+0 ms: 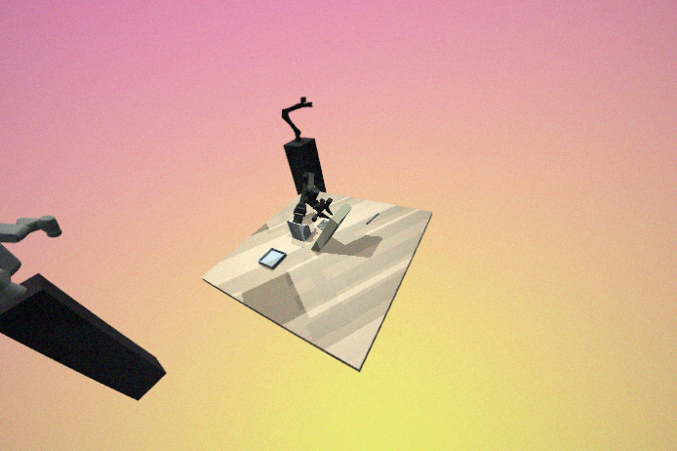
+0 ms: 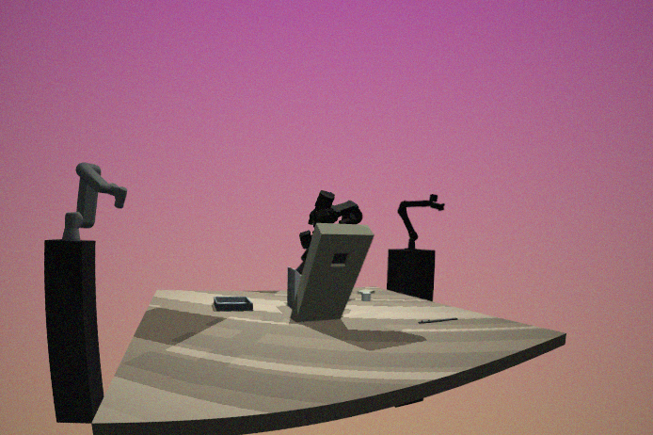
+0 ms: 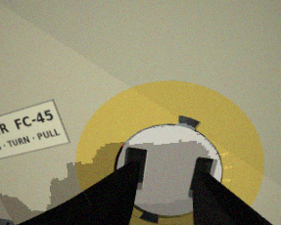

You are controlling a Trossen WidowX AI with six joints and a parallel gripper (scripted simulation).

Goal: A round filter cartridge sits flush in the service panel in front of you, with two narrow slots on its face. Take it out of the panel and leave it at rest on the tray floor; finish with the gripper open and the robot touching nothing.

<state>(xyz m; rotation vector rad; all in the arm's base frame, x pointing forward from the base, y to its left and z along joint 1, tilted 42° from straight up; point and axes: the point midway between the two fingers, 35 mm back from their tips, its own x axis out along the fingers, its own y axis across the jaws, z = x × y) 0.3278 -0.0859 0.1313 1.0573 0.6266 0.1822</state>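
Observation:
The round white filter cartridge point(image 3: 167, 196) sits in the yellow ring of the tilted service panel point(image 3: 186, 39) point(image 1: 332, 228) point(image 2: 327, 287). Its two dark slots are upright, left and right on its face; the ring's notches are at upper right and lower left. My gripper point(image 3: 166, 176) is partly open with nothing between its fingers. The fingertips are close in front of the face, each overlapping the lower part of a slot; whether they are inside is unclear. The panel hides the fingers in the exterior view. The tray point(image 1: 272, 258) point(image 2: 234, 307) is empty in the top view.
A grey upright block point(image 1: 298, 230) stands beside the panel. A small pale object point(image 2: 366, 296) and a thin dark rod point(image 1: 372, 218) point(image 2: 437, 320) lie on the table. A black arm point(image 2: 406, 220) and a grey arm point(image 2: 87, 197) stand on pedestals off the table.

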